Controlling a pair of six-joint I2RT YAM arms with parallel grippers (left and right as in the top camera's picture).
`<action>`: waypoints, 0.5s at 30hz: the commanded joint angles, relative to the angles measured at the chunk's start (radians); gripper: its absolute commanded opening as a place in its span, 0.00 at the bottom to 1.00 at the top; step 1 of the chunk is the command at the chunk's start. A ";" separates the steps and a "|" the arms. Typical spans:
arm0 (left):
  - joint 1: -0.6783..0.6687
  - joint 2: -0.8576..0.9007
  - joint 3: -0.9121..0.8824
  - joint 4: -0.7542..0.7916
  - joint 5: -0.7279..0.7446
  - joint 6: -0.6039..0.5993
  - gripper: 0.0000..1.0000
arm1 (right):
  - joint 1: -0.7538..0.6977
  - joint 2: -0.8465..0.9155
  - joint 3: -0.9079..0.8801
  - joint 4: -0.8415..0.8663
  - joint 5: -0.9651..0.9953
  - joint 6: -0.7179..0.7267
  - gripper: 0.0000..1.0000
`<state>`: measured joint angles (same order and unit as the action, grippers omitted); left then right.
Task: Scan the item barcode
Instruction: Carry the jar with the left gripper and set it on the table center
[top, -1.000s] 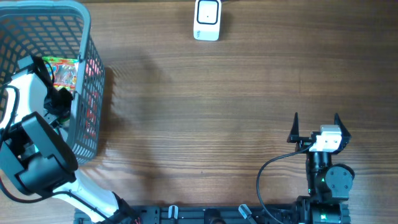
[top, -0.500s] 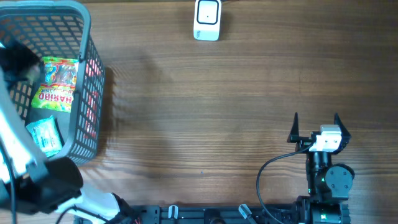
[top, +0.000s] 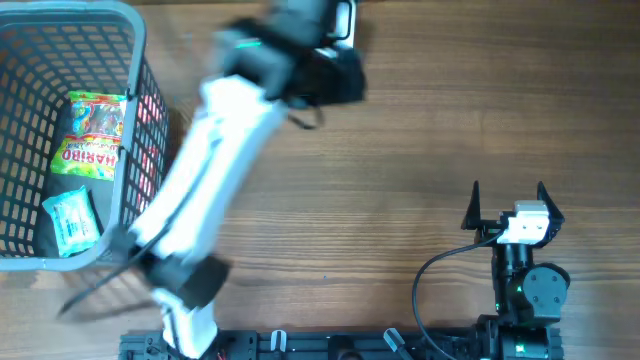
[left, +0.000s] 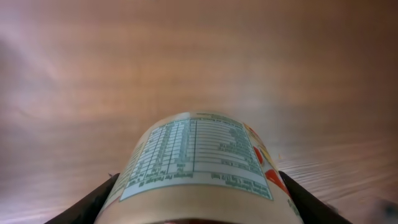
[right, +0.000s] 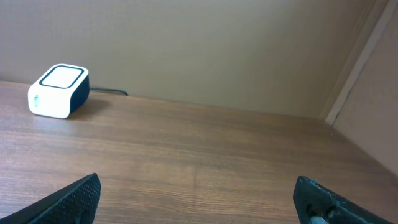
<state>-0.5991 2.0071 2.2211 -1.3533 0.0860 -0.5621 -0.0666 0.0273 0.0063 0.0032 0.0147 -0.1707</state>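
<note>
- Left wrist view: left tool (left: 198, 194) is gripping a rounded labelled container (left: 196, 152), one finger (left: 87, 202) pressing each flank, jaws held partly apart by its width.
- The container is hanging clear above the bare worktop (left: 186, 56), lying sideways in the grip. The nutrition panel is facing the camera and no barcode is showing on this face, so the code is probably sitting on the underside or far side, where a reader could catch it.
- Overhead view: the left arm is reaching far across toward the white scanner (top: 346, 22) at the worktop's back edge, and is blurred. The tool is covering part of the scanner, which fits presenting the load to it. The container itself is hidden under the wrist.
- The basket (top: 140, 60) at left is holding a Haribo bag (top: 92, 135) and a teal packet (top: 70, 220), likely waiting their turn.
- The right tool (top: 507, 200) is sitting parked near the front edge, well apart from the action.
- Right wrist view: its jaws are standing fully spread with nothing between them, looking toward the scanner across open worktop.
</note>
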 joint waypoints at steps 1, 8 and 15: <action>-0.051 0.209 -0.012 0.018 0.021 -0.082 0.51 | 0.003 -0.004 -0.001 0.003 -0.015 -0.011 1.00; -0.116 0.476 -0.012 0.095 0.029 -0.078 0.53 | 0.003 -0.004 -0.001 0.003 -0.015 -0.011 1.00; -0.147 0.514 -0.011 0.130 0.024 -0.075 1.00 | 0.003 -0.004 -0.001 0.003 -0.015 -0.011 1.00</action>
<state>-0.7437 2.4950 2.2044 -1.2144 0.1032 -0.6342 -0.0666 0.0273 0.0063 0.0029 0.0143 -0.1703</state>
